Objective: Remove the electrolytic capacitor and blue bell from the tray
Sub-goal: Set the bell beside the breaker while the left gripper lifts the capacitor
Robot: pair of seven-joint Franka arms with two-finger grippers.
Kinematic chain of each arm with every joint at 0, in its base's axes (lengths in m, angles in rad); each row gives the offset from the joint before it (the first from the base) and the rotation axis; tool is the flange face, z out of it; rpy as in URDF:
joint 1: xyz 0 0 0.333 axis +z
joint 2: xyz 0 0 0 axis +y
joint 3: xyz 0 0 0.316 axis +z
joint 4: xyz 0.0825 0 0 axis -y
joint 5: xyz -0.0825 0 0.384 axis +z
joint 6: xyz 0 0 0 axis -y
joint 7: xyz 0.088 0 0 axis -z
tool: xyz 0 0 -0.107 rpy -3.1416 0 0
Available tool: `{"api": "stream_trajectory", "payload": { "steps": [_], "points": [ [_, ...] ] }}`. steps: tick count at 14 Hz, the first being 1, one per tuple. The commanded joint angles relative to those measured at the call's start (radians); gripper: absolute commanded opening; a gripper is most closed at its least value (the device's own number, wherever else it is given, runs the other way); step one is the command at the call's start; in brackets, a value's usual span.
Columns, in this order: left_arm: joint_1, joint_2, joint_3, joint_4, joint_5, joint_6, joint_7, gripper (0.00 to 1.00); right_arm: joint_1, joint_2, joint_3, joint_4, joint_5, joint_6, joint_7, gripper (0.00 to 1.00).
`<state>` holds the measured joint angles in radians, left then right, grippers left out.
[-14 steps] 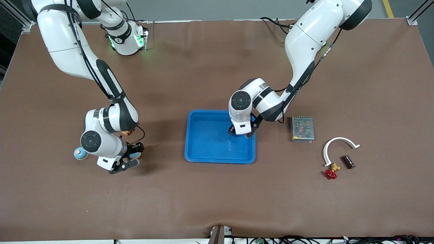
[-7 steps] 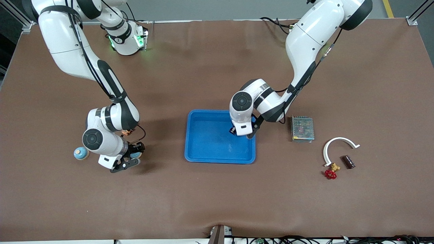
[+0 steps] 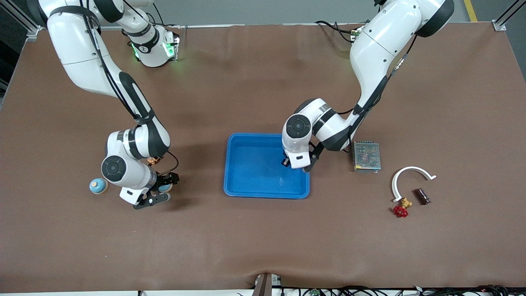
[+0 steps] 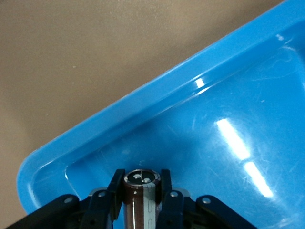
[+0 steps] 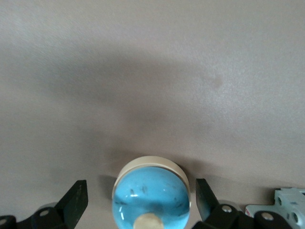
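My left gripper (image 4: 141, 198) pinched the electrolytic capacitor (image 4: 141, 194) across its slick, rigid, light barrel, over the tray (image 3: 246, 190). My right gripper (image 5: 138, 202), jaws wide, straddled the smooth blue bell (image 5: 150, 193) on the table.

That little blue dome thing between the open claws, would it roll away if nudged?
The blue bell sits flat on the table on a pale base, so it would probably slide rather than roll. Its glossy dome looks smooth, likely slippery to pinch. The right gripper stands open around it, apart from it.
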<state>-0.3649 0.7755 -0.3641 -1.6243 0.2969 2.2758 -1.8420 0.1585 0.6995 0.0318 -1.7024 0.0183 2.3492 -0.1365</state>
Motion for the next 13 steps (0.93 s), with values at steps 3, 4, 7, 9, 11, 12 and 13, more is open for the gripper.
{"api": "stream_trajectory", "payload": {
  "steps": [3, 4, 7, 9, 11, 12, 13],
  "points": [
    [0.015, -0.057, -0.004, 0.004, 0.01, -0.047, 0.0, 0.0, 0.001, -0.055, 0.002, 0.085, 0.002, -0.155, 0.018, 1.0],
    [0.021, -0.067, -0.006, 0.021, 0.007, -0.08, 0.004, 0.0, -0.004, -0.054, 0.0, 0.128, 0.002, -0.201, 0.017, 1.0],
    [0.047, -0.105, -0.019, 0.079, 0.002, -0.194, 0.048, 0.0, -0.004, -0.054, -0.003, 0.255, -0.017, -0.338, 0.018, 1.0],
    [0.079, -0.154, -0.021, 0.104, -0.051, -0.243, 0.148, 0.0, -0.011, -0.055, -0.006, 0.285, -0.015, -0.369, 0.037, 1.0],
    [0.138, -0.214, -0.021, 0.13, -0.11, -0.326, 0.28, 0.0, -0.033, -0.055, -0.007, 0.312, -0.015, -0.369, 0.04, 1.0],
    [0.167, -0.238, -0.021, 0.144, -0.128, -0.376, 0.349, 0.0, -0.046, -0.055, -0.007, 0.313, -0.015, -0.366, 0.04, 1.0],
    [0.203, -0.261, -0.021, 0.159, -0.153, -0.419, 0.422, 0.0, -0.068, -0.055, -0.006, 0.313, -0.015, -0.364, 0.031, 1.0]
  ]
}}
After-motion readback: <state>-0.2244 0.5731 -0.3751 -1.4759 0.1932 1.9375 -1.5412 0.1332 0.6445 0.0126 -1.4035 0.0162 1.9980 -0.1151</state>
